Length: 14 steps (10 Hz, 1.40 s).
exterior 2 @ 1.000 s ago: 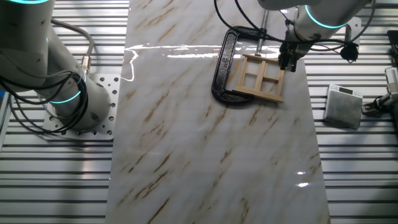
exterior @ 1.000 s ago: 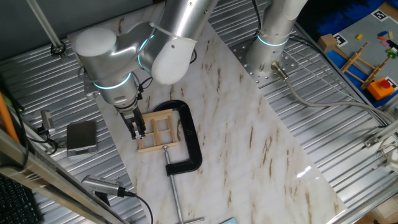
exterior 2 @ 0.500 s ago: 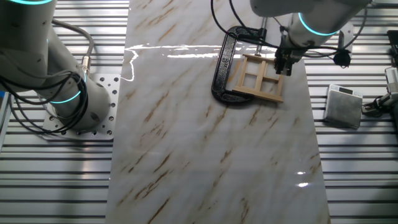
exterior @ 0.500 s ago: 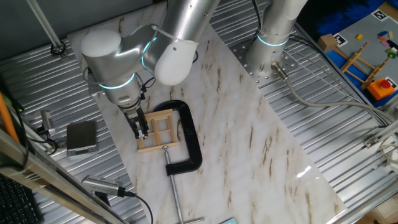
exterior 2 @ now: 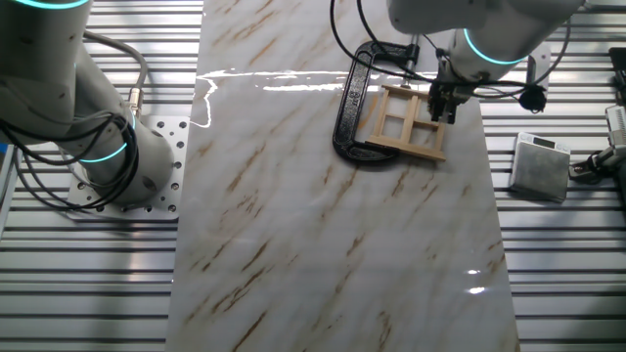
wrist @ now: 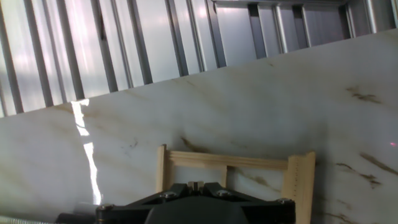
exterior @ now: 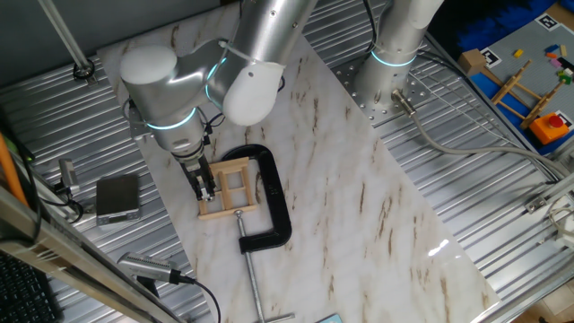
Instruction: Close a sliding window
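The sliding window point(exterior: 230, 187) is a small pale-wood frame with crossbars, lying flat on the marble board and held by a black C-clamp point(exterior: 274, 196). It also shows in the other fixed view point(exterior 2: 405, 120), and its far rail and side post show in the hand view point(wrist: 300, 180). My gripper point(exterior: 205, 186) points straight down with its fingertips in the window's outer panes, near the side away from the clamp's back. In the other fixed view the gripper point(exterior 2: 443, 104) is over the window's right part. In the hand view the gripper point(wrist: 196, 185) has its jaws pressed together.
A grey box point(exterior: 117, 197) lies on the slatted metal table beside the board, also in the other fixed view point(exterior 2: 540, 166). A second arm's base point(exterior: 391, 74) stands at the board's far side. A wooden stick frame with an orange block point(exterior: 538, 108) sits far right.
My gripper has shifted a little across the window toward the clamp's back, coming down into the frame. The clamp and outer frame have not moved.
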Available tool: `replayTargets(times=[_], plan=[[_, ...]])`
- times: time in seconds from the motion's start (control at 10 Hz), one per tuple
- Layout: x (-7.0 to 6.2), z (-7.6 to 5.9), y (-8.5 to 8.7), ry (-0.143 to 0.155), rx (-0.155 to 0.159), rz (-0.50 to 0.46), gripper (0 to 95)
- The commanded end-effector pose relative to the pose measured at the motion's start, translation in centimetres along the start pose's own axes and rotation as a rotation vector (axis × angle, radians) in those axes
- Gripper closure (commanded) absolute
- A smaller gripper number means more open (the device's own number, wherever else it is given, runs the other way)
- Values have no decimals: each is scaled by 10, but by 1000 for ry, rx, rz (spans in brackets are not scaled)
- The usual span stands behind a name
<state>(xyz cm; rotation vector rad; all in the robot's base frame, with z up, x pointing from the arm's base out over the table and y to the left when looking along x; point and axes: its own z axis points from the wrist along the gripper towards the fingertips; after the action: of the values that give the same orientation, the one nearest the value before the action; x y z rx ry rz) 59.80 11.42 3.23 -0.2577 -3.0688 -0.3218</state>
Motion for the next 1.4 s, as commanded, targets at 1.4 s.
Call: replayTargets(times=[1.4], plan=[[-3,-10,13,-32,-112,-39,0]])
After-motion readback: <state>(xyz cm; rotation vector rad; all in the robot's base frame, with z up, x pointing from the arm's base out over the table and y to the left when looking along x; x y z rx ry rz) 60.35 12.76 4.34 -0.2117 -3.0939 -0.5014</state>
